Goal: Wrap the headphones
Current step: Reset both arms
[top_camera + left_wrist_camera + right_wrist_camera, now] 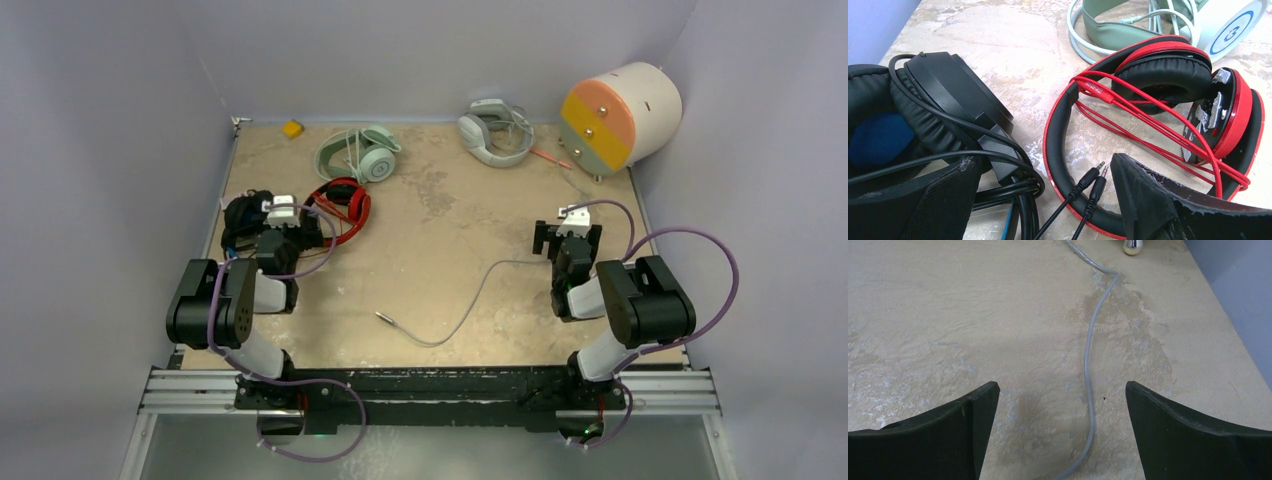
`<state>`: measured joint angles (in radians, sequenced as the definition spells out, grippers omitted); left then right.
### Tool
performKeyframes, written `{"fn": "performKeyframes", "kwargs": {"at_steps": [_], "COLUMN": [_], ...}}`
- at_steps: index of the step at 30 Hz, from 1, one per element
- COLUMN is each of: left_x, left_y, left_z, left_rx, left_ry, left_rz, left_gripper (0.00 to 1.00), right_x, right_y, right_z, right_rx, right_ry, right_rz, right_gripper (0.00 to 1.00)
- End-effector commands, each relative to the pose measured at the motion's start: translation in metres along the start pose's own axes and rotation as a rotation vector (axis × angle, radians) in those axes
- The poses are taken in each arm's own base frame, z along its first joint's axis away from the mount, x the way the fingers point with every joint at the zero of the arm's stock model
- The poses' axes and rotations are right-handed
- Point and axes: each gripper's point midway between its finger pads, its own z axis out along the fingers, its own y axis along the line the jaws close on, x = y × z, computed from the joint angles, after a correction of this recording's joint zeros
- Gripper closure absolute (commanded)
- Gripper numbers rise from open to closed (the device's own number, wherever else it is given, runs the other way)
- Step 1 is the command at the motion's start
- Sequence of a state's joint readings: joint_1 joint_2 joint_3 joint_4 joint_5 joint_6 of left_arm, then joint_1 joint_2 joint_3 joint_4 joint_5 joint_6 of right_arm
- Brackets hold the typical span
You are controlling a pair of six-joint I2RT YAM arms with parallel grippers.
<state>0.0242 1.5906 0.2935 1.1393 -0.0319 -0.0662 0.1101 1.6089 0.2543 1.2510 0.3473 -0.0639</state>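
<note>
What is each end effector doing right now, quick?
Left end effector: open, holding nothing.
Right end effector: open above the grey cable, holding nothing.

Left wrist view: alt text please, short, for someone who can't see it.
A red-and-black headset lies on the tan table, its red cable looped across its band, just ahead of the open left end effector. A black headset with a blue ear cup lies at frame left, two black jack plugs between them; a mint-green headset lies behind.

Top view: high, from near edge, whole table [440, 240]. Wrist views: low, close, facing forward; same table.
</note>
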Motion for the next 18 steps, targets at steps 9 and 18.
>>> {"fn": "performKeyframes", "kwargs": {"at_steps": [9,18], "left_x": [-0.0069,-0.0063], "left_y": [-0.0033,-0.0034], "left_z": [0.0033,0.0031], "left_rx": [0.023,0.023], "left_ry": [-0.024,-0.022], "left_rz": [-0.012,-0.012], "left_gripper": [0.03,0.02], "right_x": [-0.0145,-0.0145], "right_y": [-0.0033,-0.0031], "right_z": [0.0035,0.0035], "right_rx": [0.018,0.017], "right_ry": [-0.044,-0.044], "right_rz": [0.017,0.017], "right_gripper": [0.01,0.01]}}
